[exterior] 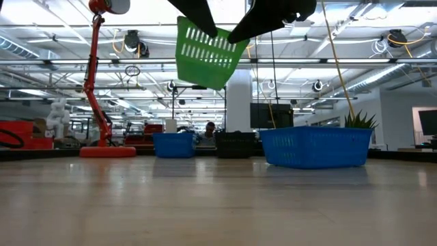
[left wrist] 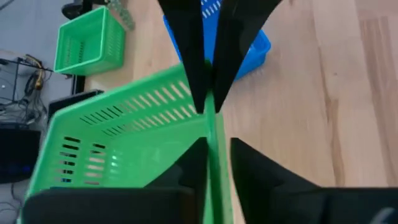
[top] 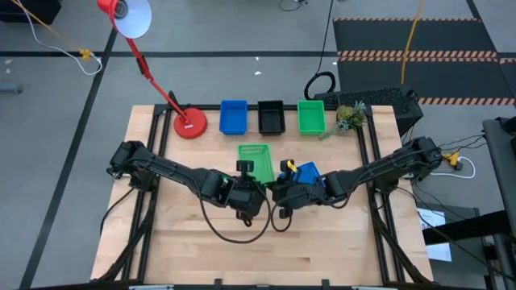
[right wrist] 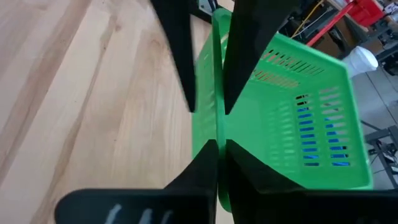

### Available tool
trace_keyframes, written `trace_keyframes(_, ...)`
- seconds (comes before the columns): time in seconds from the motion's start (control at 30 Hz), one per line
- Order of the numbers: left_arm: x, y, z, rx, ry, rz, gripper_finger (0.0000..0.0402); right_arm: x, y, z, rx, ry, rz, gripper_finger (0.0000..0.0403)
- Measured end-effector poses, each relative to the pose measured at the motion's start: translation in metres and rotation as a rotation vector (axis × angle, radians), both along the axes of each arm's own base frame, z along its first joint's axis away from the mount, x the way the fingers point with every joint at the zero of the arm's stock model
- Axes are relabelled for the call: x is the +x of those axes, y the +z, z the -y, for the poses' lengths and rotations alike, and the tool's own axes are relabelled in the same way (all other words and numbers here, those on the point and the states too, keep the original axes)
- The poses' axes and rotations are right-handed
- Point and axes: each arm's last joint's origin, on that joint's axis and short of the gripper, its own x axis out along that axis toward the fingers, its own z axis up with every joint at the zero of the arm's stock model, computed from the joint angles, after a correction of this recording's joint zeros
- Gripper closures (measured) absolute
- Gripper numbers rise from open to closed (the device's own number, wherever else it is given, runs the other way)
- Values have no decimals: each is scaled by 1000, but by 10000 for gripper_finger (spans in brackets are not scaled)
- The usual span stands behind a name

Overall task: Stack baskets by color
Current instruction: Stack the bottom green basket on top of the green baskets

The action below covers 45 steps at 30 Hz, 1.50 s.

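I have a green basket (top: 255, 161) lifted clear of the bench (top: 242, 258), tilted, with both hands on its wall: the right hand (top: 284, 196) is pinched tight on the thin green rim, and the left hand (top: 246, 201) has its fingers narrow around the same wall from the other side, though I cannot tell whether it is gripping or letting go. Beside the lifted basket, on the right arm's side, a blue basket (top: 307, 173) sits loose on the bench. Beyond it, toward the far edge, three piles stand in a row: blue (top: 233, 117), black (top: 271, 118) and green (top: 310, 118); how many baskets each holds I cannot make out. So I judge the sorting well along, with this green one and the loose blue one left to place. The red lamp base (top: 190, 123) stands beside the blue pile, and a small plant (top: 351, 115) crowds the green pile, so the approach there is tight. Nearer me than the lifted basket, the bench gives open room.
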Motion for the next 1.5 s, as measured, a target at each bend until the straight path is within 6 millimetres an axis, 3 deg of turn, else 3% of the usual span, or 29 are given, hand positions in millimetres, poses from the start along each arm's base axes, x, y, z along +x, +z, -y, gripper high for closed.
trace_keyframes(0.47,-14,11,20,157,73,106,127,-3,-3,7,-12,-25,-51,400)
trace_keyframes(0.63,-29,23,24,170,82,124,88,-6,-6,8,-27,-23,-97,401)
trace_keyframes(0.9,-80,49,14,124,310,163,115,-14,-10,10,-46,-24,-180,402)
trace_keyframes(1.03,-101,43,14,142,377,172,137,-20,-6,13,-53,-24,-207,401)
trace_keyframes(1.13,-111,32,12,141,411,180,151,-28,0,18,-46,-20,-240,401)
trace_keyframes(1.27,-121,3,16,123,450,139,166,-41,14,31,-52,-36,-246,400)
trace_keyframes(1.5,-125,-46,38,10,411,173,185,-67,47,71,-122,-80,-213,399)
